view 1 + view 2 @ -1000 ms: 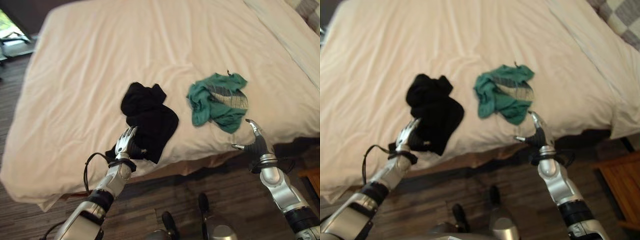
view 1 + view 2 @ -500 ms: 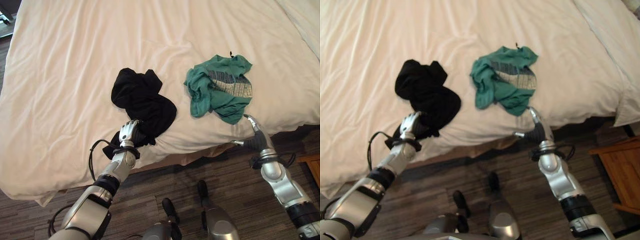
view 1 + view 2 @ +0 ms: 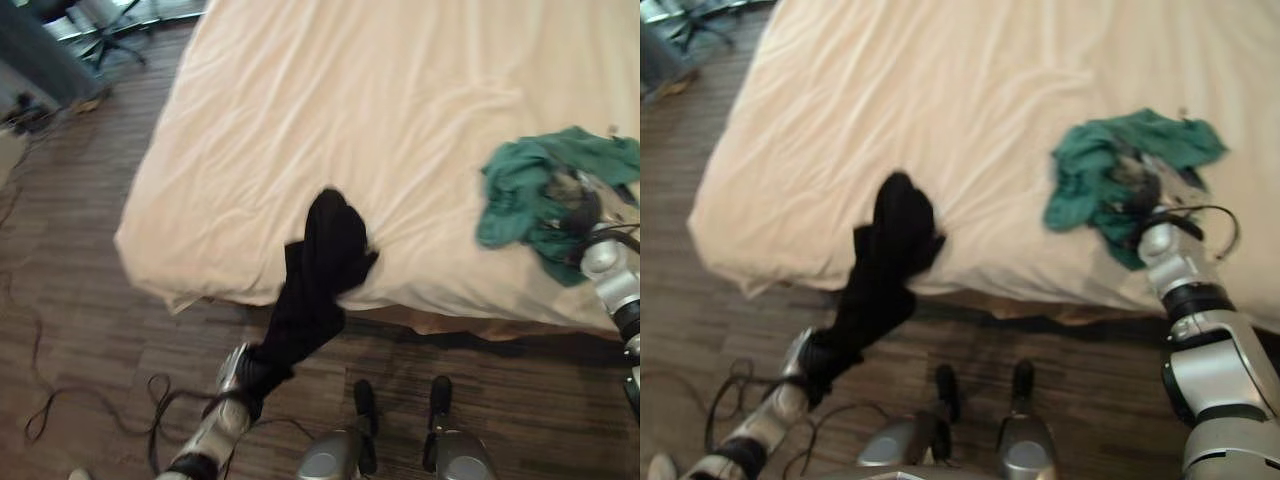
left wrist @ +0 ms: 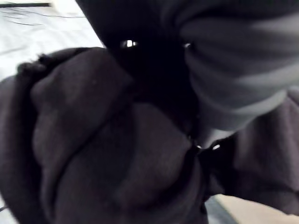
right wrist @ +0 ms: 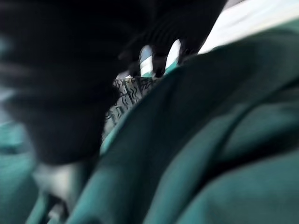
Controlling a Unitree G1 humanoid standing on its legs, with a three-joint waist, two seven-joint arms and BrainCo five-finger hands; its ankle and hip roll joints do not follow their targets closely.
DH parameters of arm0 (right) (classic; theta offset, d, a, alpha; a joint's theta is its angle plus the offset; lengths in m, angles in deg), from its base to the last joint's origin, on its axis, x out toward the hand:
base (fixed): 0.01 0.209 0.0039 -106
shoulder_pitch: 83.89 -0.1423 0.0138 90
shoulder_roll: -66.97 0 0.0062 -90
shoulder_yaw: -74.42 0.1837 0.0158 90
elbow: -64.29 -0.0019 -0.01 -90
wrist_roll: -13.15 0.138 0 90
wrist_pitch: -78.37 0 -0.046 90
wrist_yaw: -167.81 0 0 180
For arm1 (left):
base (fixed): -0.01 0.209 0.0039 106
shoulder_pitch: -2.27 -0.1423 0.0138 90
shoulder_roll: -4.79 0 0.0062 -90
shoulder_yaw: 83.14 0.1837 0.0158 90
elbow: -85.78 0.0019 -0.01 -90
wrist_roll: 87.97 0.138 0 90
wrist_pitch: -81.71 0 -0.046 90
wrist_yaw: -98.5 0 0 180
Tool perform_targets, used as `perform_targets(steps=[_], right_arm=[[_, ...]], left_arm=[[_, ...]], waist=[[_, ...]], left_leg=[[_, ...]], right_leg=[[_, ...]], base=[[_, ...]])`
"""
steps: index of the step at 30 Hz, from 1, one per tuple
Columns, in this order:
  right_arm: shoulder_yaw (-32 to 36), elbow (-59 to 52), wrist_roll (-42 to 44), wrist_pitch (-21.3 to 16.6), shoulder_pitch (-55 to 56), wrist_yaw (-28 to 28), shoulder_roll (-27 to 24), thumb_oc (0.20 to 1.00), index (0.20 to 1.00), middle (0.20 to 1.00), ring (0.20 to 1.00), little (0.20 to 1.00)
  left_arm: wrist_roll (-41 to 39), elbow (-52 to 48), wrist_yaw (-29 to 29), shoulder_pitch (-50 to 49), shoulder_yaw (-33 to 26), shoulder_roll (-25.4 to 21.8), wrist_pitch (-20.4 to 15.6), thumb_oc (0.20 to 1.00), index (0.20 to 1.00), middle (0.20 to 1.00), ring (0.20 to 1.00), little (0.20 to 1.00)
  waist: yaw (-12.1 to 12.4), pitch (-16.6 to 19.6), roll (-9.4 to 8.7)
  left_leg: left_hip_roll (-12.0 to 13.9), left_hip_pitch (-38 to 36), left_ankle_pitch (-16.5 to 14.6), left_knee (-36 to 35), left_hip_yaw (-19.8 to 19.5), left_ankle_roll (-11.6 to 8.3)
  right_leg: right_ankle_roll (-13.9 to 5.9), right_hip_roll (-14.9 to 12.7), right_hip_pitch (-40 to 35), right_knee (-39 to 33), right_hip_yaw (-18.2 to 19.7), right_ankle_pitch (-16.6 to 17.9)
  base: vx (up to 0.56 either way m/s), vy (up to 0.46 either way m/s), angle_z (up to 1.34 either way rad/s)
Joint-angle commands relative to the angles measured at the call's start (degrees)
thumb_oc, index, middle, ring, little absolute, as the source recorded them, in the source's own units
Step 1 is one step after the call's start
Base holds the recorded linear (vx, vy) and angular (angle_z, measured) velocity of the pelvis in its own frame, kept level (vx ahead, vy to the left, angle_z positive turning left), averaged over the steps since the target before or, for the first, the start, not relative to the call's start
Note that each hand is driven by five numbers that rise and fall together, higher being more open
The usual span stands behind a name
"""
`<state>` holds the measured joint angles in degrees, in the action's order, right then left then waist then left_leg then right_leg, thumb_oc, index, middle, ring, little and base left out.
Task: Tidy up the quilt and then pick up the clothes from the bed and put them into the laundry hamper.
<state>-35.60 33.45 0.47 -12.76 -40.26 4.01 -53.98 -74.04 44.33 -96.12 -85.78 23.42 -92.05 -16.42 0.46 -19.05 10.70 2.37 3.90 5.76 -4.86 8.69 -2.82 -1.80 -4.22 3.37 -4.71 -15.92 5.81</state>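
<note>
- Upper left of the eye views: bare wood floor (image 3: 70, 260) runs beside the bed (image 3: 400, 120), with a chair base (image 3: 115, 35) at the far corner. I judge this the widest open room for swinging a load clear; no hamper is in sight.
- Lower left: the left hand (image 3: 238, 372) sits low over the floor, below the mattress edge, its fingers curled round one end of the black garment (image 3: 320, 270). The wrist view shows dark cloth bunched against the palm.
- Centre: the black garment hangs stretched from that hand up over the bed's near edge, its upper end lying on the quilt (image 3: 330, 100). It looks limp and light, so it should trail and may snag on the edge; gathering more of the bunch would carry it better.
- Centre to right: the quilt lies spread and mostly smooth, with shallow wrinkles.
- Right: the green garment (image 3: 1110, 170) lies crumpled on the quilt near the bed's near edge. Soft and loose, it is best taken at its heaped middle.
- Far right: the right hand (image 3: 1140, 190) is down on the green garment. Whether its fingers have closed on the cloth I cannot tell.
</note>
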Motion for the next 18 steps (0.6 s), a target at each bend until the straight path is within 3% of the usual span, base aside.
perform_targets(steps=[1, 2, 5, 10, 14, 15, 16, 18], right_arm=[[-3.0, 9.4, 3.5, 0.4, -5.9, -0.7, -1.1, 0.592, 0.592, 0.592, 0.592, 0.592], [-2.6, 12.2, 3.8, 0.9, -6.0, -1.7, -1.3, 0.200, 0.200, 0.200, 0.200, 0.200], [-0.4, 15.5, 5.1, 1.6, -3.9, -3.5, 0.2, 0.200, 0.200, 0.200, 0.200, 0.200], [4.9, 10.2, 8.3, 0.9, 8.7, -3.8, 7.2, 0.200, 0.200, 0.200, 0.200, 0.200], [10.1, -6.2, 10.0, -1.0, 30.0, -6.6, 14.7, 0.200, 0.200, 0.200, 0.200, 0.200], [12.1, -11.1, 10.2, -1.8, 39.3, -7.7, 18.7, 0.200, 0.200, 0.200, 0.200, 0.200], [12.1, -11.2, 10.1, -1.8, 39.4, -7.7, 18.8, 0.200, 0.200, 0.200, 0.200, 0.200], [13.9, -13.0, 11.0, -1.8, 48.9, -9.5, 23.5, 0.200, 0.200, 0.200, 0.200, 0.200]], left_arm=[[-4.2, 0.7, 0.4, -1.3, 2.0, -1.9, -0.6, 0.200, 0.200, 0.200, 0.200, 0.200], [-4.5, 0.7, 0.8, -1.3, 2.2, -1.4, -0.7, 0.200, 0.200, 0.200, 0.200, 0.200], [-4.6, 1.6, 1.7, -1.4, 2.8, 0.5, -0.3, 0.200, 0.200, 0.200, 0.200, 0.200], [-3.0, 3.8, 2.2, -0.6, 2.5, 2.2, 0.7, 0.200, 0.200, 0.200, 0.200, 0.200], [4.6, 8.2, 2.8, 0.4, 1.5, 0.5, 2.5, 0.200, 0.200, 0.200, 0.200, 0.200], [6.6, 11.2, 3.1, -0.3, -0.4, -0.1, 3.8, 0.200, 0.200, 0.200, 0.200, 0.200], [6.6, 11.2, 3.1, -0.3, -0.3, -0.1, 3.8, 0.200, 0.200, 0.200, 0.200, 0.200], [6.2, 13.3, 3.3, -2.1, -3.6, 0.1, 4.8, 0.200, 0.200, 0.200, 0.200, 0.200]], waist=[[2.6, 2.0, -2.15], [2.9, 2.0, -1.75], [3.0, 1.8, -1.10], [1.8, 1.6, -2.51], [-1.5, 2.4, -6.15], [-3.3, 3.0, -7.71], [-3.3, 3.2, -7.73], [-5.3, 4.1, -9.45]], left_leg=[[4.4, 3.1, -0.2, -0.1, 0.5, -7.04], [4.3, 3.5, 0.0, -0.1, 0.3, -7.31], [4.5, 3.9, 0.5, -0.1, -0.1, -7.67], [4.8, 2.5, -0.3, -0.1, 0.7, -7.09], [5.4, -0.4, -2.5, -0.1, 2.6, -5.89], [5.8, -2.4, -3.7, -0.1, 3.6, -5.47], [5.8, -2.2, -3.6, -0.1, 3.6, -5.45], [6.3, -4.8, -4.8, -0.1, 4.9, -4.98]], right_leg=[[-7.52, -6.1, 1.2, 0.2, 1.0, -4.9], [-7.58, -6.2, 1.1, -0.1, 0.3, -4.9], [-7.64, -6.1, 0.5, -0.3, -0.8, -5.5], [-7.50, -5.6, -1.0, -0.3, -0.1, -5.7], [-7.55, -5.5, -2.1, -0.1, 1.9, -5.7], [-7.54, -5.3, -3.1, 0.6, 2.6, -6.1], [-7.53, -5.3, -2.9, 0.6, 2.6, -6.0], [-7.57, -5.0, -3.7, 1.9, 4.0, -6.7]], base=[[-0.02, -0.040, 0.47], [-0.01, -0.024, 0.60], [0.00, -0.015, 0.33], [0.01, 0.032, 0.05], [0.07, 0.046, -0.07], [0.10, 0.047, -0.25], [0.09, 0.053, -0.33], [0.07, 0.060, -0.48]])
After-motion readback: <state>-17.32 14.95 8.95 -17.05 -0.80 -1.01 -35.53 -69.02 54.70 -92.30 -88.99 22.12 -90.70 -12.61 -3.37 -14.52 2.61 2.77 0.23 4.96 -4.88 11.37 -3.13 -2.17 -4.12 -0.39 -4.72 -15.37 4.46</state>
